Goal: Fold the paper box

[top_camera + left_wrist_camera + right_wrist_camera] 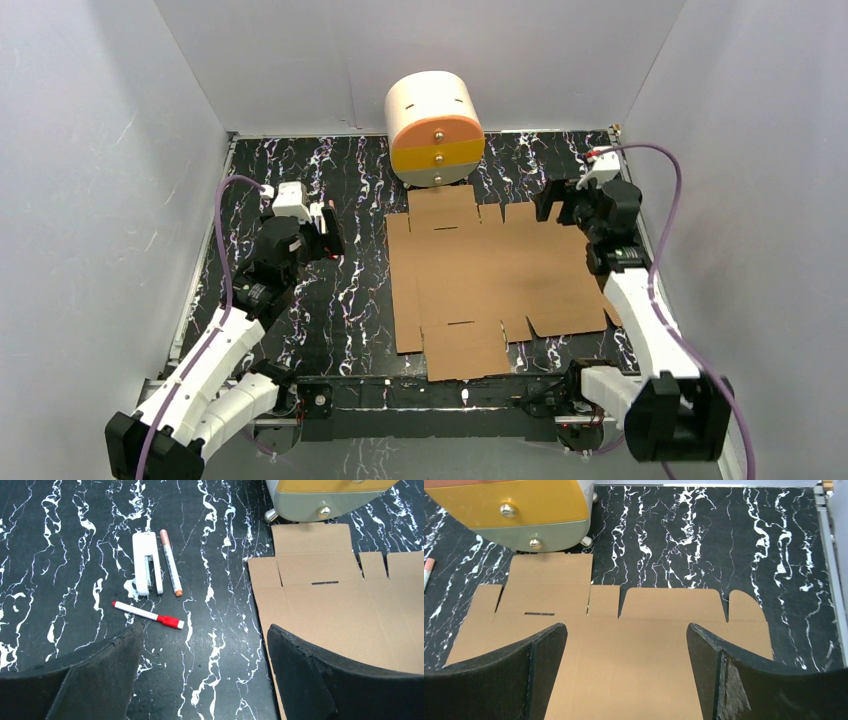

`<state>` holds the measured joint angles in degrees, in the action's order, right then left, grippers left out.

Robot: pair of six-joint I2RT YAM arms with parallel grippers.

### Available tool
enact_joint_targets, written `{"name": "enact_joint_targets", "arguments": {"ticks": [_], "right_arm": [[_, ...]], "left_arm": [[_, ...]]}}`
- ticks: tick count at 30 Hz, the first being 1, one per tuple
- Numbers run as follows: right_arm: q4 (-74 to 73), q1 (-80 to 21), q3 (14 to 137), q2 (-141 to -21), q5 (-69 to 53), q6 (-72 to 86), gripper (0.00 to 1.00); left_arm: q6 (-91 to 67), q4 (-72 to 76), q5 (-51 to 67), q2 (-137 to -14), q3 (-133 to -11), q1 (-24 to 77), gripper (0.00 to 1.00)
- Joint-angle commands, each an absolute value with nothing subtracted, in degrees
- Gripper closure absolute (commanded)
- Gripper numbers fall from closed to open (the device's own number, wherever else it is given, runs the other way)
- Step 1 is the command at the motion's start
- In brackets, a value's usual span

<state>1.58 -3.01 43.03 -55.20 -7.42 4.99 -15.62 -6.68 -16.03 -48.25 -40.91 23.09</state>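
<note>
The paper box (490, 280) lies flat and unfolded on the dark marbled tabletop (350, 300), centre to right. Its near right corner is partly hidden under the right arm in the top view. Both wrist views cut the sheet off at their lower edge behind the black fingers.

The far flap reaches the foot of a cream cylinder (435, 125) with orange, yellow and grey drawer fronts. Whether they touch cannot be told. Each front has a knob and all look shut, so the contents are hidden. The wrist views show only the cylinder's lower bands.

The left wrist view alone shows clearly a white stapler (146, 565), a pink-capped marker (171, 562) just beside it and a red-capped marker (148, 615) nearer. All three lie on the tabletop left of the sheet. From above, the left arm covers most of that spot.

The left end effector (204, 630) is spread wide and holds nothing, over the tabletop well left of the sheet. The right end effector (626, 627) is also wide and empty, above the sheet's far right part.
</note>
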Motion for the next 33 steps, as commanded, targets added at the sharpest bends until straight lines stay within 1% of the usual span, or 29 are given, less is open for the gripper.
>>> {"name": "enact_joint_targets", "arguments": {"ticks": [1, 11, 17, 20, 25, 33], "right_arm": [[12.6, -3.0, 49.7, -64.5, -8.5, 5.1, 0.02], [22.3, -3.0, 58.8, -85.0, -6.0, 0.1, 0.01], [28.1, -2.9, 68.8, -99.7, -9.9, 0.1, 0.01], [28.5, -2.9, 75.0, -107.0, -11.3, 0.1, 0.01], [28.3, -4.1, 84.2, -115.8, -13.2, 0.1, 0.01], [26.5, -8.5, 96.4, -125.9, -10.3, -3.2, 0.01]], "left_arm": [[-16.4, -5.8, -14.3, -48.0, -39.6, 21.6, 0.09], [-17.8, -6.7, -11.6, -48.9, -38.6, 21.1, 0.10], [-17.4, -7.5, -12.1, -50.4, -38.8, 20.9, 0.10], [-17.2, -7.3, -12.5, -50.8, -38.6, 20.7, 0.10], [-17.1, -6.8, -11.5, -51.8, -38.6, 20.0, 0.10], [-16.8, -6.5, -9.9, -52.2, -38.5, 19.8, 0.10]]}}
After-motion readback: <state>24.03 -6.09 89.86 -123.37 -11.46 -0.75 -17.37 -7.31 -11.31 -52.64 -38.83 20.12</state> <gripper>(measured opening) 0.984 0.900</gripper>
